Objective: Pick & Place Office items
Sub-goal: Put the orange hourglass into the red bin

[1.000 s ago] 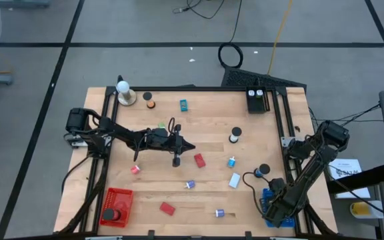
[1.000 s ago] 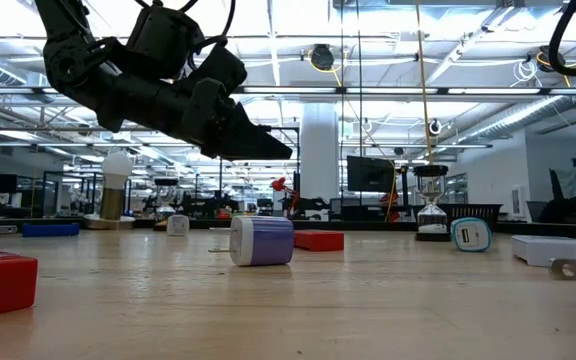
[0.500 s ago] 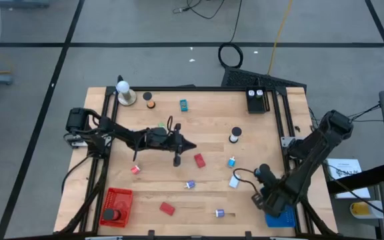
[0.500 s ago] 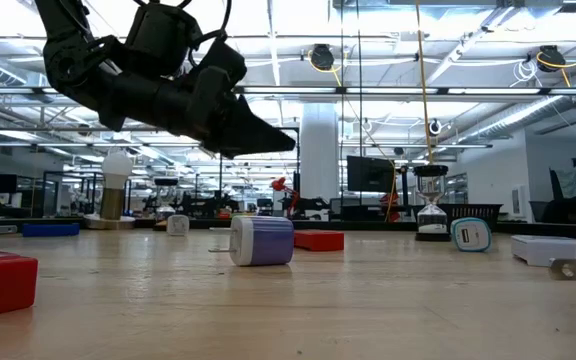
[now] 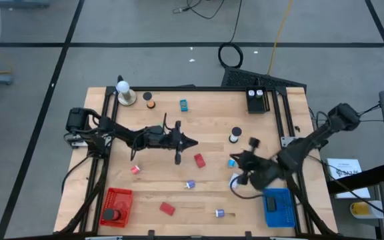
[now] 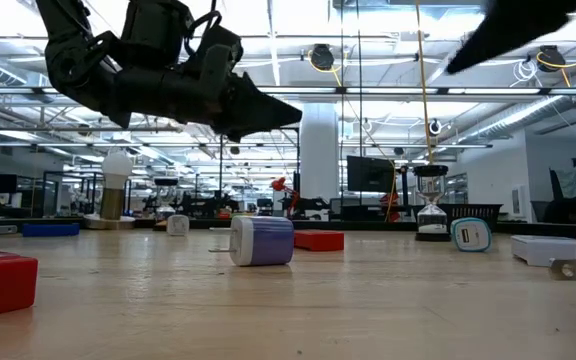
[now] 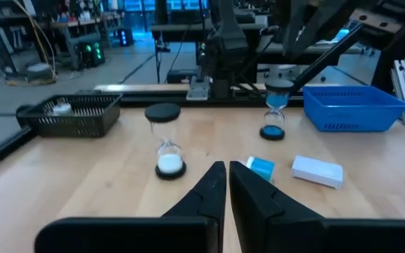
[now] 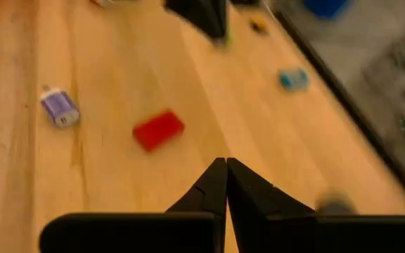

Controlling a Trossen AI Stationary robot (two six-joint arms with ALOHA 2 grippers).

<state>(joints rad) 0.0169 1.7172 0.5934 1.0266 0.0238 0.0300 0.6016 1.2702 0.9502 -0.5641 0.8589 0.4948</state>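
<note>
Small office items lie scattered on the wooden table: a red block point(image 5: 199, 160) point(image 8: 158, 129), a purple-and-white piece point(image 5: 190, 184) point(image 6: 261, 241), another red block point(image 5: 167, 209), a teal piece point(image 5: 183, 104), a white block point(image 7: 317, 171) and two small hourglasses point(image 7: 167, 140) point(image 7: 276, 112). My left gripper point(image 5: 193, 142) point(image 7: 226, 169) hovers shut above the table's middle, pointing nearly level toward the right edge. My right gripper point(image 5: 241, 160) point(image 8: 223, 165) is also shut and holds nothing. It hangs above the table right of centre, slanting down toward the red block.
A red mesh basket point(image 5: 117, 205) with a black piece in it stands at the near left, and a blue one point(image 5: 279, 207) at the near right. A white ball on a tan base point(image 5: 125, 93) is at the far left. A black tray point(image 5: 258, 100) is at the far right.
My right arm has swung up from over the blue basket at the near right corner toward the table's middle, rolling its wrist as it went. The basket now shows uncovered. My left gripper has tipped its fingertips up to nearly level, staying in place.
</note>
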